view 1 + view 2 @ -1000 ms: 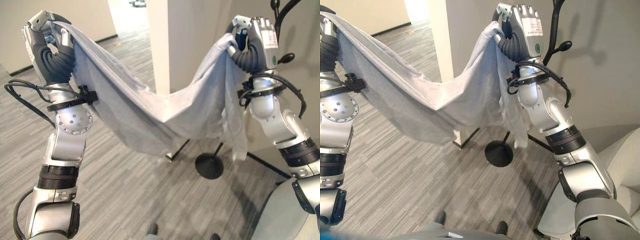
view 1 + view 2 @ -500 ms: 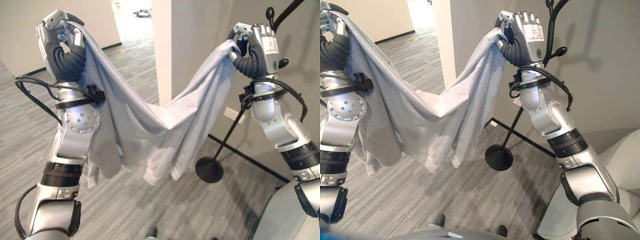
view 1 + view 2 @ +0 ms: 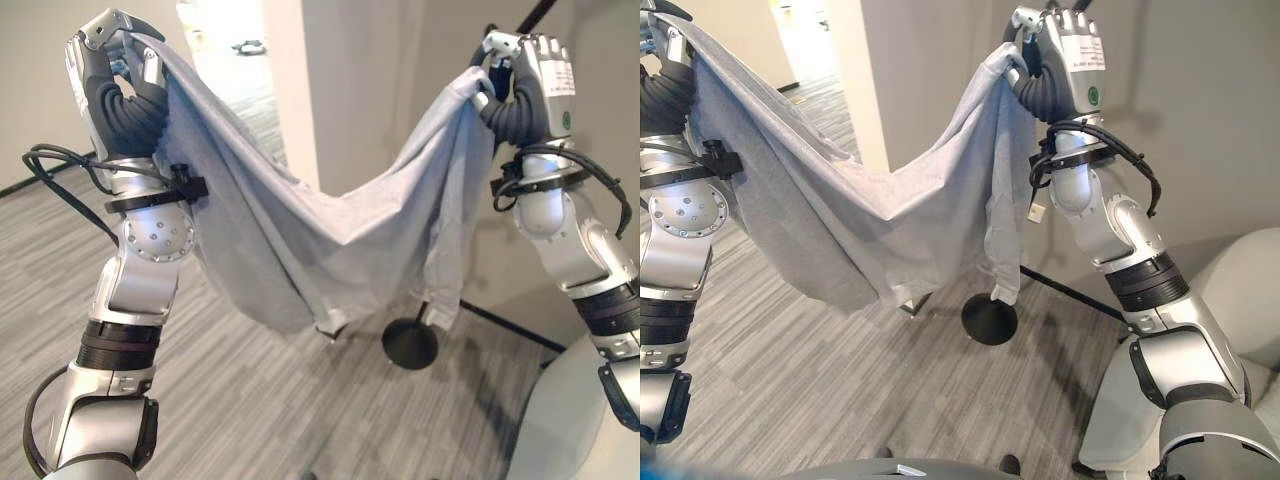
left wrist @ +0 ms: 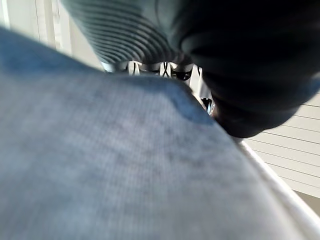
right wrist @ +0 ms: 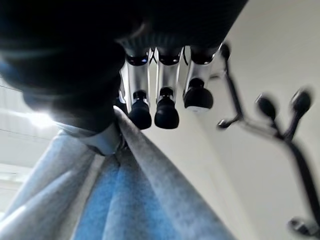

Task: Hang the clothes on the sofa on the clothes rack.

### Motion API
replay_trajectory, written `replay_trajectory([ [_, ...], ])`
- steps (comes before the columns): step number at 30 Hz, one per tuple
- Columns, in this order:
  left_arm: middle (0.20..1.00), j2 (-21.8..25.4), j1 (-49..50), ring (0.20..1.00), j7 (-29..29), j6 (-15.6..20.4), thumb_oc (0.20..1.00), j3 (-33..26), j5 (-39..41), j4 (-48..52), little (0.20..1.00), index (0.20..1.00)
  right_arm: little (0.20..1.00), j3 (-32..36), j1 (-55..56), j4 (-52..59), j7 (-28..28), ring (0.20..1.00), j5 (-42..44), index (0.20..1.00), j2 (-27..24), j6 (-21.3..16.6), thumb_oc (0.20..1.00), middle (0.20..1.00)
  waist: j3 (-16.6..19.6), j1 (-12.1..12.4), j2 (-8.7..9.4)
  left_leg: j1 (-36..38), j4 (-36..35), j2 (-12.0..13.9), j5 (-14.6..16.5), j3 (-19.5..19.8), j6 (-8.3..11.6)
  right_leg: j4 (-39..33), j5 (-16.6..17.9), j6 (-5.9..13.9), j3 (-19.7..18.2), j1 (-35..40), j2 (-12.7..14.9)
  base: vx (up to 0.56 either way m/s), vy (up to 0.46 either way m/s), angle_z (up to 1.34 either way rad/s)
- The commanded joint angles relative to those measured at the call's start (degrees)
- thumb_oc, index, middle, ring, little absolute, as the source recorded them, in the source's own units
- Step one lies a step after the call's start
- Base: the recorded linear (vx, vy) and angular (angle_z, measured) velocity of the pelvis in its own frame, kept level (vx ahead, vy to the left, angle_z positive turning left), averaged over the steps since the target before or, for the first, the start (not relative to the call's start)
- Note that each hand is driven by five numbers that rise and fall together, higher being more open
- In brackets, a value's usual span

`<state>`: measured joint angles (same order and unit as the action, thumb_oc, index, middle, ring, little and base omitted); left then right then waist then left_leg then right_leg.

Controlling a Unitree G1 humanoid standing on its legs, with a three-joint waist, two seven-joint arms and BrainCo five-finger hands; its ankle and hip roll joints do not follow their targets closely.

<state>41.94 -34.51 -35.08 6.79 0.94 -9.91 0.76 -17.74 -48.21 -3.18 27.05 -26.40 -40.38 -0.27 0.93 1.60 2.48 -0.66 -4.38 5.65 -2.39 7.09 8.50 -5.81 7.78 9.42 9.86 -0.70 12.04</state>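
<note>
Left eye view: left hand (image 3: 112, 75) raised, fingers curled round one corner of a light grey shirt (image 3: 300, 235). Right hand (image 3: 525, 80) clamps the other corner; cloth sags between them.
Right eye view: black rack base (image 3: 989, 319) on the floor below the right hand.
Right wrist view: rack hooks (image 5: 280, 117) just beyond the fingertips (image 5: 166, 114).

Silver-grey arms with black ribbed bands and round, screw-dotted joints. Each robot hand, left (image 3: 112, 70) and right (image 3: 1065, 62), has a dark ribbed cover; the right bears a white label and green dot. Silver fingers (image 5: 165, 95) end in dark tips.
</note>
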Motion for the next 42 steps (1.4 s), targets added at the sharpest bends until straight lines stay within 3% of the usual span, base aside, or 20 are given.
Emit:
replay_trajectory([
  [1, 0.2, 2.5, -5.4, 0.2, 0.3, 0.7, 0.2, 1.7, -1.3, -3.6, 0.2, 0.2, 0.2, 3.6, -1.5, -0.9, 0.7, 0.2, 1.3, 0.2, -3.8, 0.2, 0.2, 0.2, 3.2, 0.7, -1.31, 2.0, -0.6, -7.7, 4.8, -1.5, -7.15, 0.8, -6.2, 0.6, -3.0, -0.8, -2.2, 0.02, 0.069, -0.28],
  [9, 0.2, 1.8, -4.5, 0.2, 1.4, 0.6, 0.2, 2.1, -1.0, -2.5, 0.2, 0.2, 0.2, 2.9, -0.6, -1.1, -0.3, 0.2, 1.2, 0.2, -2.9, -0.3, 0.2, 0.2, 1.8, 1.1, -0.44, 4.1, -0.6, -7.7, 6.0, -3.9, -8.73, 1.3, -4.3, 0.77, -3.0, -1.1, -2.5, 0.01, 0.023, -0.19],
  [10, 0.2, 2.2, -4.6, 0.2, 1.4, 0.6, 0.2, 1.9, -0.8, -2.3, 0.2, 0.2, 0.2, 3.0, -1.0, -1.0, -0.2, 0.2, 1.2, 0.2, -2.8, -0.3, 0.2, 0.2, 0.0, 1.3, -0.7, 4.5, -0.6, -7.2, 5.9, -4.9, -9.01, 6.2, -4.9, 1.44, -1.6, -3.0, -2.6, -0.07, -0.009, -0.17],
  [12, 0.2, 2.4, -4.6, 0.2, 1.3, 0.5, 0.2, 1.7, -0.8, -2.2, 0.2, 0.2, 0.2, 3.3, -1.0, -0.7, -0.3, 0.2, 1.0, 0.2, -2.8, -0.2, 0.2, 0.2, -0.5, 1.5, -0.72, 4.9, -0.5, -7.0, 5.9, -5.2, -8.98, 8.7, -5.3, 2.07, -1.4, -4.4, -2.2, 0.02, -0.083, -0.25],
  [14, 0.2, 3.3, -4.8, 0.2, 1.2, 0.6, 0.2, 1.5, -0.6, -1.9, 0.2, 0.2, 0.2, 3.4, -1.3, -0.5, 0.1, 0.2, 0.6, 0.2, -3.5, 0.3, 0.2, 0.2, -1.2, 1.2, -1.09, 5.4, -0.6, -5.8, 5.9, -5.2, -8.4, 8.6, -5.0, 1.94, -1.5, -5.0, 0.9, 0.1, -0.178, -0.22],
  [15, 0.2, 3.3, -4.9, 0.2, 1.1, 0.6, 0.2, 1.5, -0.6, -2.0, 0.2, 0.2, 0.2, 3.3, -1.4, -0.5, 0.1, 0.2, 0.6, 0.2, -3.6, 0.3, 0.2, 0.2, -1.2, 1.2, -1.12, 5.4, -0.6, -5.8, 5.9, -5.1, -8.39, 8.5, -4.9, 1.95, -1.5, -4.9, 0.9, 0.04, -0.124, -0.15],
  [17, 0.2, 4.2, -6.0, 0.2, 0.8, 0.8, 0.2, 1.7, -0.4, -1.6, 0.2, 0.2, 0.2, 3.3, -2.9, -0.7, 1.1, 0.2, 0.3, 0.2, -4.5, 0.7, 0.2, 0.2, -1.7, 0.9, -1.94, 4.8, -0.6, -4.3, 6.0, -4.3, -7.71, 5.0, -2.3, 1.98, -3.8, -6.2, 5.0, 0.15, -0.28, -0.02],
  [19, 0.2, 4.3, -6.4, 0.2, 0.6, 0.9, 0.2, 1.5, -0.6, -1.4, 0.2, 0.2, 0.2, 3.4, -3.3, -0.8, 1.6, 0.2, 0.1, 0.2, -4.6, 0.9, 0.2, 0.2, -1.7, 0.7, -1.82, 4.8, -0.6, -3.7, 6.5, -4.2, -7.2, 3.2, -1.0, 2.55, -4.5, -6.6, 6.3, 0.2, -0.329, 0.03],
  [20, 0.2, 4.8, -6.5, 0.2, 0.3, 1.2, 0.2, 0.9, -0.6, -1.0, 0.2, 0.2, 0.2, 3.2, -4.1, -0.6, 1.9, 0.2, -0.3, 0.2, -5.2, 1.1, 0.2, 0.2, -1.7, 0.7, -1.38, 5.1, -0.6, -2.1, 7.2, -4.1, -5.93, 1.2, 1.0, 3.39, -4.8, -8.1, 7.8, 0.24, -0.393, 0.04],
  [21, 0.2, 4.5, -6.8, 0.2, 0.1, 1.2, 0.2, 0.9, -0.4, -0.9, 0.2, 0.2, 0.2, 3.2, -4.3, -0.2, 2.2, 0.2, -0.6, 0.2, -6.3, 1.1, 0.2, 0.2, -1.7, 0.6, -0.6, 5.0, -0.6, -1.7, 7.4, -4.0, -5.0, 0.8, 0.2, 3.53, -3.9, -8.2, 7.7, 0.41, -0.753, 0.09],
  [22, 0.2, 4.5, -7.6, 0.2, -0.4, 1.6, 0.2, 1.0, 0.1, -1.5, 0.2, 0.2, 0.2, 3.3, -4.6, 0.3, 2.4, 0.2, -0.4, 0.2, -6.8, 1.0, 0.2, 0.2, -1.6, -0.1, 1.04, 4.1, -0.6, 0.6, 7.3, -4.1, -2.9, 0.8, -0.1, 4.68, -3.7, -7.7, 6.5, 0.26, -0.502, 0.13],
  [24, 0.2, 4.8, -7.6, 0.2, -0.2, 1.7, 0.2, 1.1, 0.7, -1.8, 0.2, 0.2, 0.2, 3.3, -4.9, 0.8, 2.0, 0.2, -0.4, 0.2, -7.9, 0.7, 0.2, 0.2, -1.5, -0.5, 1.36, 3.0, -0.6, 2.4, 6.6, -3.5, -1.83, 0.9, -0.5, 4.44, -3.5, -7.7, 5.2, 0.1, -0.392, 0.16],
  [27, 0.2, 3.7, -10.5, 0.2, -1.2, 1.7, 0.2, 3.2, 1.2, -2.7, 0.2, 0.2, 0.2, 3.1, -6.8, 1.4, 3.4, 0.2, 1.1, 0.2, -10.4, 0.1, 0.2, 0.2, -1.4, -1.9, 0.99, -1.8, -0.6, 5.1, 3.5, 0.0, -0.09, 0.8, -2.8, 3.13, -2.4, -8.5, 0.6, 0.06, -0.413, 0.21],
  [28, 0.2, 3.6, -10.8, 0.2, -1.7, 1.8, 0.2, 3.2, 1.3, -3.1, 0.2, 0.2, 0.2, 2.8, -7.7, 1.8, 3.6, 0.2, 1.6, 0.2, -11.4, -0.4, 0.2, 0.2, -1.2, -2.2, 0.35, -4.1, -0.6, 5.0, 1.3, 0.9, 0.11, 0.8, -4.2, 2.46, -1.2, -8.7, -1.3, 0.09, -0.279, 0.44],
  [31, 0.2, 3.4, -11.0, 0.2, -1.9, 2.0, 0.2, 2.9, 1.5, -3.2, 0.2, 0.2, 0.2, 1.9, -9.1, 1.7, 3.8, 0.2, 2.0, 0.2, -12.5, -0.8, 0.2, 0.2, -0.5, -2.4, -0.39, -5.7, -0.6, 4.7, 0.1, 1.5, 0.31, 0.8, -5.6, 1.73, -0.3, -8.7, -2.3, 0.11, -0.156, 0.2],
  [34, 0.2, 3.3, -9.6, 0.2, -1.9, 1.9, 0.2, 1.6, 1.7, -2.9, 0.2, 0.2, 0.2, 0.0, -10.7, 0.8, 3.3, 0.2, 2.1, 0.2, -11.9, -1.1, 0.2, 0.2, -0.4, -0.5, -0.66, -6.0, -0.6, 2.1, 0.7, 3.8, -0.93, 0.8, -6.4, 1.35, 0.3, -8.7, -3.0, 0.14, -0.121, 0.07],
  [37, 0.2, 3.0, -8.0, 0.2, -1.6, 1.4, 0.2, 0.4, 1.4, -2.1, 0.2, 0.2, 0.2, -1.0, -10.4, 0.1, 2.2, 0.2, 2.4, 0.2, -10.3, -1.2, 0.2, 0.2, -0.4, 0.8, -1.03, -7.5, -0.6, -1.2, 1.5, 3.7, -1.98, 0.8, -7.2, 0.91, 0.6, -8.1, -3.2, 0.07, -0.05, 0.05],
  [42, 0.2, 2.0, -6.9, 0.2, -1.2, 1.1, 0.2, 0.0, 0.8, -2.3, 0.2, 0.2, 0.2, -0.3, -8.0, -1.3, 1.2, 0.2, 2.0, 0.2, -8.5, -0.7, 0.2, 0.2, 0.7, 0.2, -1.17, -6.9, -0.6, -2.3, 1.8, 1.0, -2.38, 0.8, -7.4, 0.71, -0.4, -6.8, -2.9, 0.07, 0.033, 0.08],
])
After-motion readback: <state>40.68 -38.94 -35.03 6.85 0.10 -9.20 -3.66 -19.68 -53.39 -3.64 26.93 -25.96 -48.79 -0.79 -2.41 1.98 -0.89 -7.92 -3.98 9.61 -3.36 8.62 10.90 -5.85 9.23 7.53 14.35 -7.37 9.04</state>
